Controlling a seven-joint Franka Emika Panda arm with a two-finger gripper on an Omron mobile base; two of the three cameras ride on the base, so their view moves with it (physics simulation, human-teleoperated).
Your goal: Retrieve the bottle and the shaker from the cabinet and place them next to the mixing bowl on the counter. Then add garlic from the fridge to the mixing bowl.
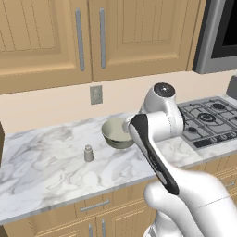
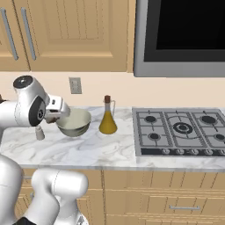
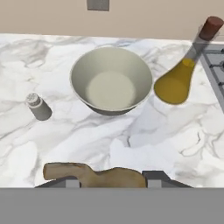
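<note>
Three items on counter: mixing bowl [image 3: 111, 81], bottle [image 3: 181, 72], shaker [image 3: 38, 106], all upright on the white marble counter [image 3: 166, 140].
Mixing bowl: round, silver-grey outside, pale inside, nothing visible in it; it stands near the back wall, below the grey wall outlet [image 2: 75, 85].
Bottle: cone-shaped clear flask of yellow-olive liquid with a thin neck and dark red-brown stopper; just right of the bowl in the right base view, between the bowl and the hob [image 2: 180, 132], with a narrow gap to the bowl.
Shaker: small grey cylinder with rounded top; left of the bowl, apart from it, a little nearer the counter's front edge in the left base view.
Gripper: gripper [image 3: 107, 183] clenched on a tan, knobbly object [image 3: 94, 175] that lies across the two dark finger tips in the hand view; the object extends well to the left of the tips. What it is cannot be told from its shape alone.
Gripper position: above the marble on the near side of the bowl, camera looking down at the bowl; in the right base view the hand sits at the bowl's left rim.
Surroundings: tan panelled wall cabinets [image 1: 55, 41] with grey bar handles above the counter; tan drawers [image 2: 176, 206] below it; a dark-fronted appliance [image 2: 184, 35] hangs above the hob.
</note>
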